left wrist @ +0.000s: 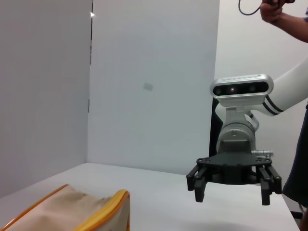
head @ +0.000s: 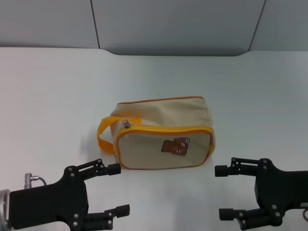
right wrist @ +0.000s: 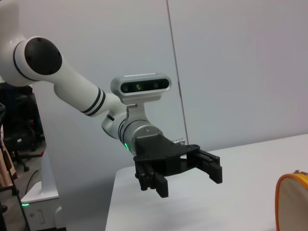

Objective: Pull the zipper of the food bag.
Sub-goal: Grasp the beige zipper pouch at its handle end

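Note:
The food bag is a boxy beige pouch with orange piping, lying on the white table with its bear patch facing me. The zipper pull is a small grey tab at the bag's upper left corner, beside the orange strap. My left gripper is open and empty, in front of the bag's left end. My right gripper is open and empty, in front of its right end. Each wrist view shows the other arm's gripper: the right gripper, the left gripper, plus a bag corner.
The white table runs back to grey wall panels. A person's arm with a cable shows in the left wrist view, behind the right arm.

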